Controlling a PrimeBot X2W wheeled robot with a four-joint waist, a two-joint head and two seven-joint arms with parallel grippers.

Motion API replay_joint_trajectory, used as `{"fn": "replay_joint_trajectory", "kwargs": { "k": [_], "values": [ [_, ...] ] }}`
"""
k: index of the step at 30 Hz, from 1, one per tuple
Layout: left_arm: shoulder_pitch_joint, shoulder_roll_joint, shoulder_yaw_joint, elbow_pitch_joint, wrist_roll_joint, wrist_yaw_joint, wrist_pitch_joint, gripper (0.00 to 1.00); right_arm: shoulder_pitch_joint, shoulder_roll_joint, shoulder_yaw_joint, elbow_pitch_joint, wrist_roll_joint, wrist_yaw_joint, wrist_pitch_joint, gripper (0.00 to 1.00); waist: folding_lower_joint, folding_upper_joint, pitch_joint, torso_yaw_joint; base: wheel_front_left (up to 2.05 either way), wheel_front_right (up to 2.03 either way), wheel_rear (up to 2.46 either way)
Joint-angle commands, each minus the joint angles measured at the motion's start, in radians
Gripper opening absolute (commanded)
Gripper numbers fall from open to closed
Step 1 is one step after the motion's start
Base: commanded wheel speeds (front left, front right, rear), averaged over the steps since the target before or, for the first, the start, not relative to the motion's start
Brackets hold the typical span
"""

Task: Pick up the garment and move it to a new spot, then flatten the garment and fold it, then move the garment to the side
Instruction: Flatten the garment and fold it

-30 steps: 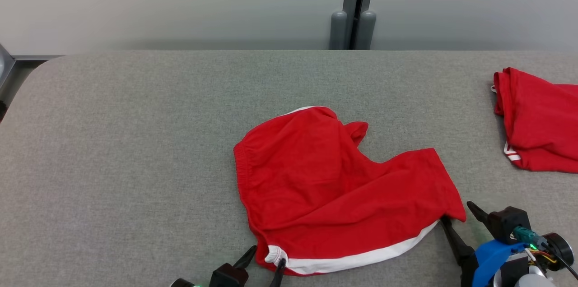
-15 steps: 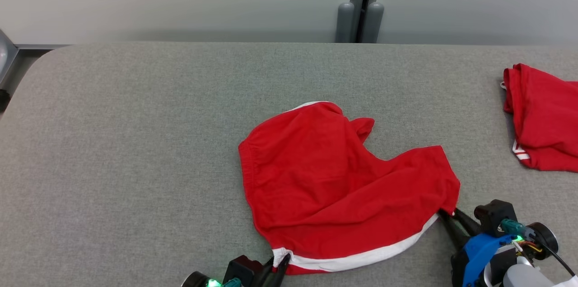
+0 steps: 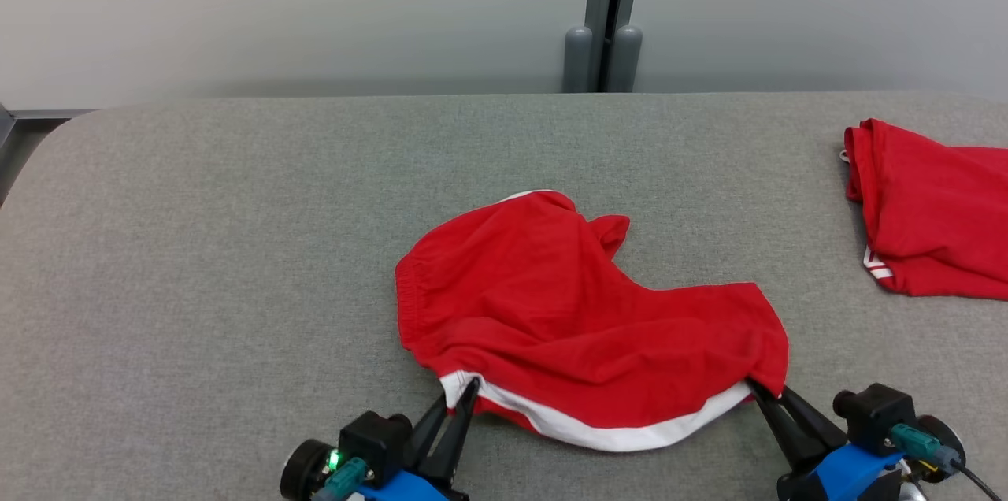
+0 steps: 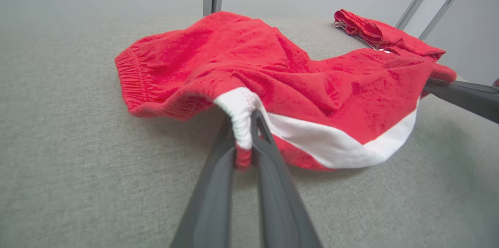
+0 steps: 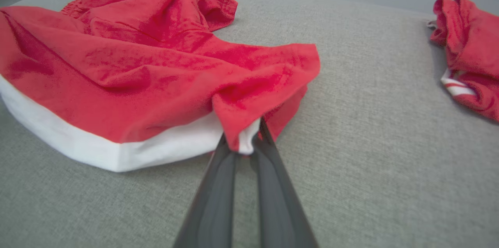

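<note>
The red shorts [image 3: 583, 320], soft and light, are spread mid-table [image 3: 236, 249]. One white-striped corner is clamped by the left gripper [image 3: 468, 387], the other by the right gripper [image 3: 754, 388]; sagging between is expected.

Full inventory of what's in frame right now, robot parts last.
red shorts: 1, red with a white stripe, mid-table, near the front edge.
second garment: 1, red with white trim, bunched at the table's right side.
table: 1, grey fabric top, under both garments.
posts: 2, grey, upright behind the table.
wall: 1, pale grey, at the back.
left claw: 1, dark, shut on the shorts' near left corner.
right claw: 1, dark, shut on the shorts' near right corner.
</note>
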Motion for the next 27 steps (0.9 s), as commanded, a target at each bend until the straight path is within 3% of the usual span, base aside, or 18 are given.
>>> {"fn": "replay_joint_trajectory", "kwargs": {
  "k": [1,8,14,20,27],
  "values": [
    [-0.019,0.009,0.016,-0.033,-0.008,0.008,-0.006,0.00,0.008,-0.011,-0.015,-0.045,0.004,0.000,0.014,0.00,0.0000,0.0000,0.002,-0.006,0.00,0.00,0.00],
    [-0.187,0.047,0.103,-0.159,-0.031,0.025,0.016,0.00,-0.077,-0.022,-0.063,-0.254,0.015,0.000,0.106,0.00,0.0000,0.0000,0.054,-0.023,0.00,0.00,0.00],
    [-0.436,0.066,0.156,-0.164,-0.033,0.016,0.053,0.00,-0.280,-0.011,-0.076,-0.311,0.028,0.000,0.160,0.00,0.0000,0.0000,0.141,-0.042,0.00,0.00,0.00],
    [-0.813,0.089,0.186,-0.088,-0.026,-0.001,0.096,0.00,-0.643,0.034,-0.085,-0.211,0.085,0.000,0.194,0.00,0.0000,0.0000,0.269,-0.083,0.00,0.00,0.00],
    [-1.191,0.069,0.169,0.101,-0.042,-0.014,0.077,0.00,-1.015,0.062,-0.076,-0.020,0.155,0.000,0.183,0.00,0.0000,0.0000,0.342,-0.106,0.00,0.00,0.00]
  ]
}}
